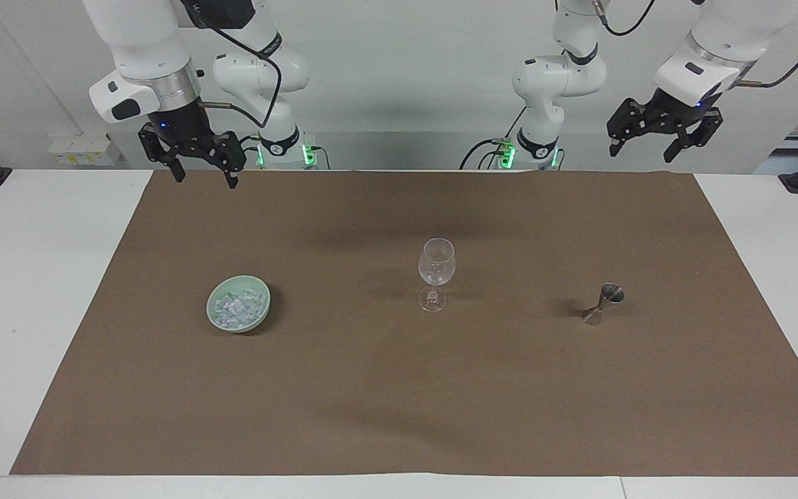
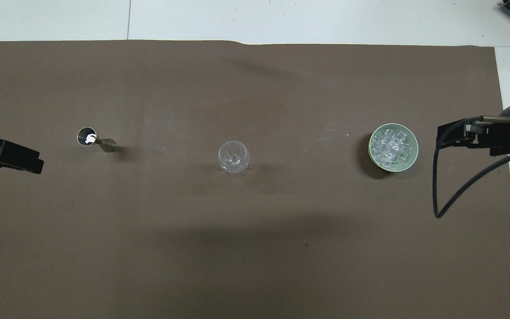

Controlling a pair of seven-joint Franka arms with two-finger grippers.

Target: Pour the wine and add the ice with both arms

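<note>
wine glass (image 1: 436, 271) mid-mat (upright), open surroundings

A white table (image 1: 39, 291) carries a broad brown paper mat (image 1: 399, 388) that covers most of its top, leaving white strips at both ends and along the edges. A plain pale grey wall (image 1: 399, 76) rises at the robots' end of the table. Even light falls from above, casting soft, blurred shadows across the mat.

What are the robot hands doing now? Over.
Left gripper open, raised, empty. Right gripper open, raised, empty. Ice in bowl, wine glass empty. Nothing in the way.
</note>
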